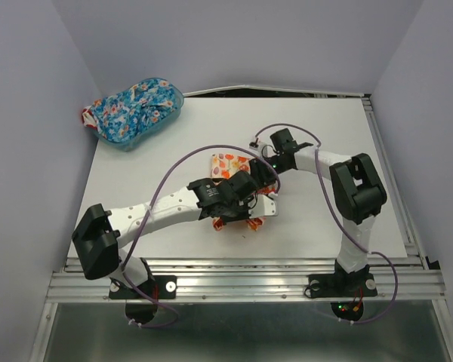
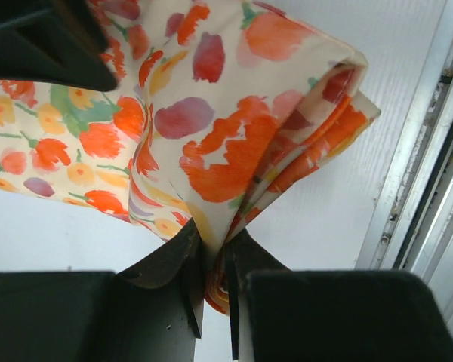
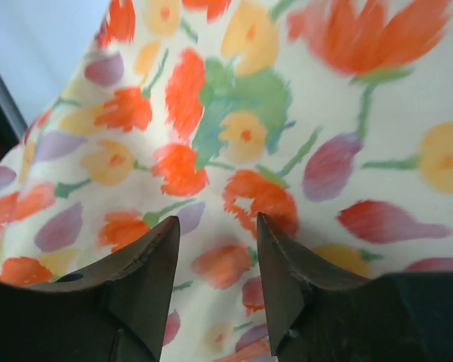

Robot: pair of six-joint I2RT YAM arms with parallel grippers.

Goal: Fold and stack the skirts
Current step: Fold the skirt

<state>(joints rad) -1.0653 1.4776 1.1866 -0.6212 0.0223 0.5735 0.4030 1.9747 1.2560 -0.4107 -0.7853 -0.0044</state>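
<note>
At the far left corner of the tabletop, the blue skirt (image 1: 130, 111) is lying crumpled in the basket (image 1: 176, 99), not folded, so I judge that this one is waiting for its turn. No stack is existing yet.

The left arm is reaching from the near left corner diagonally towards the middle of the table, stretched low. The left gripper (image 2: 215, 245) is pinching a folded edge of the cream-yellow skirt (image 1: 226, 163), its jaws almost together with several layers of fabric between them.

This skirt is lying around the middle of the tabletop, partly under both wrists, and it seems to be in the middle of folding.

The right arm is bending from the near right corner inward. The right gripper (image 3: 215, 249) is hovering close over the flat fabric with its jaws apart, gripping nothing.
</note>
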